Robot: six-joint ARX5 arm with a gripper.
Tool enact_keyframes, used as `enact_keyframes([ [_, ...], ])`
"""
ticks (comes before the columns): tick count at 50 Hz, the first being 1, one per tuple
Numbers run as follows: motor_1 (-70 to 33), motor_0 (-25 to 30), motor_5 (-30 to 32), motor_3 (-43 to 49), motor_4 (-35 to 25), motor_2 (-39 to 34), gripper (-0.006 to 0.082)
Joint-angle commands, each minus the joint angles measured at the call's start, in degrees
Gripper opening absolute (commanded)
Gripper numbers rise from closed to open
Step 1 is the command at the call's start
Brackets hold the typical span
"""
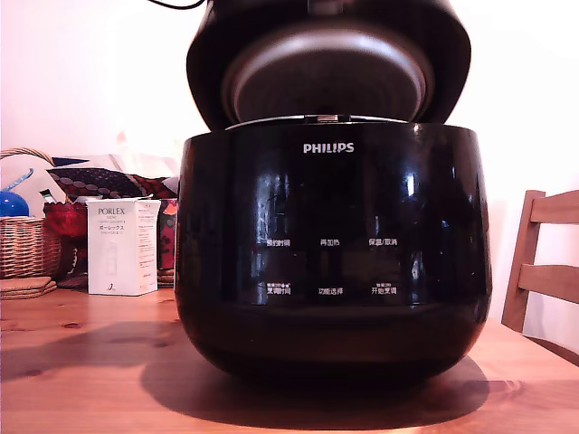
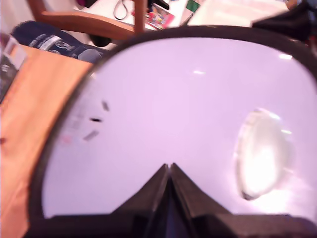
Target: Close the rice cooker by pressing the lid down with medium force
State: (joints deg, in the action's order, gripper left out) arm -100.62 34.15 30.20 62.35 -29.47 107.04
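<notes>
the rice cooker [image 1: 331, 253] is seen standing on the wooden bench [image 1: 81, 362], filling the middle of the exterior view. the lid [image 1: 330, 59] is not yet shut: it is raised and tilted over the pot, with its pale metal underside shown and a gap left above the rim. the pressing down is judged to be left almost whole, though contact may already be made.

in the wrist view the gripper [image 2: 169, 167] is seen with its jaws brought together, tips touching, nothing held between them. it is set close against the lid's glossy top, which reflects bright light; actual touch cannot be told. the arm itself is not seen in the exterior view.
</notes>
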Motion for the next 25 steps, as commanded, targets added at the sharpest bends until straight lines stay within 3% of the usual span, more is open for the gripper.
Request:
enact_keyframes([
  [1, 1.95, 0.31, -0.22, -1.25, -0.09, -2.75, -0.0021],
  [25, 4.0, 0.33, -1.4, -2.21, -0.13, -7.63, -0.0021],
])
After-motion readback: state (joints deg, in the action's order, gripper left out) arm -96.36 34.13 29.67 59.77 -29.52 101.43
